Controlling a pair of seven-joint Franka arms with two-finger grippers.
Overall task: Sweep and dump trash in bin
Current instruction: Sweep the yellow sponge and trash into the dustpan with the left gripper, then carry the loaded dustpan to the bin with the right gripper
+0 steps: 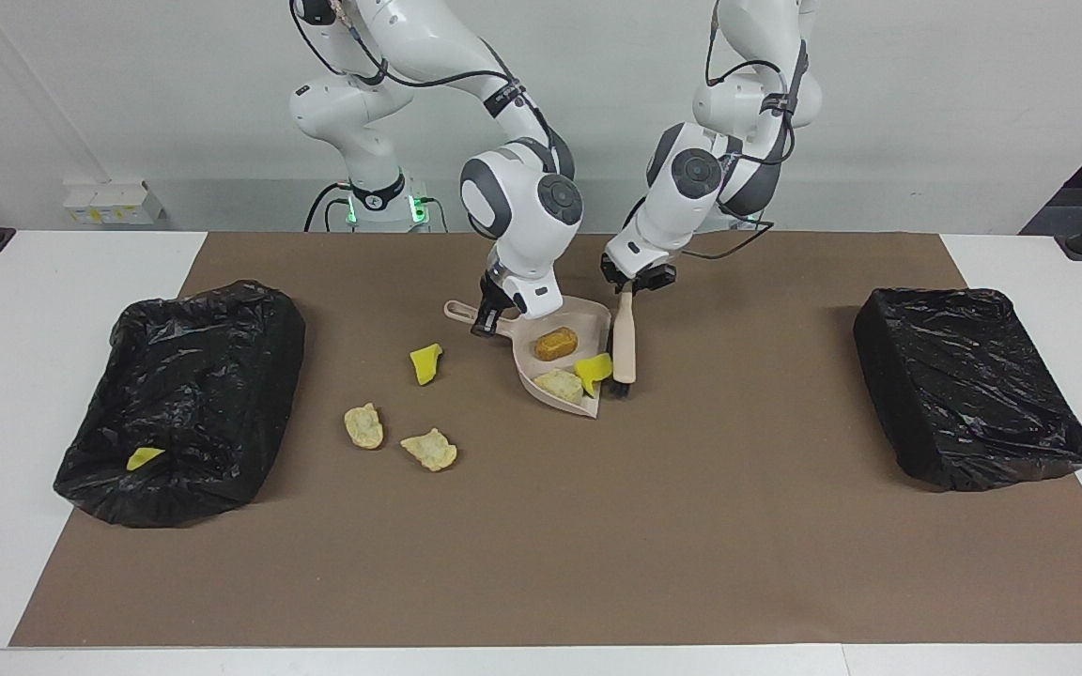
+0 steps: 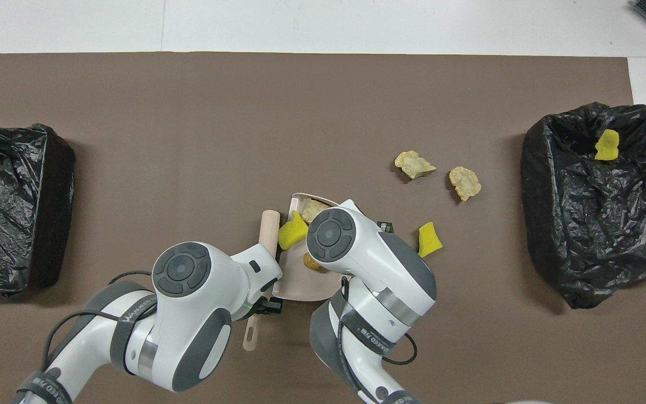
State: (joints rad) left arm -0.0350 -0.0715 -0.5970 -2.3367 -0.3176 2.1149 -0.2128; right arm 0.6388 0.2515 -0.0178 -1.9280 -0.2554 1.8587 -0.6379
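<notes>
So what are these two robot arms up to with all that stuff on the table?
They are sweeping up trash. The right gripper holds the dustpan by its handle; the left gripper holds the brush against the pan's open edge, pushing in a yellow wedge. A golden-brown nugget and a beige chunk lie in the pan. Three pieces lie loose on the mat, one yellow piece in the bin.

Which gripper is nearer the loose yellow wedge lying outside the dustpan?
Right. The right gripper grips the dustpan handle beside that wedge; the left gripper holds the brush past the pan.
</notes>
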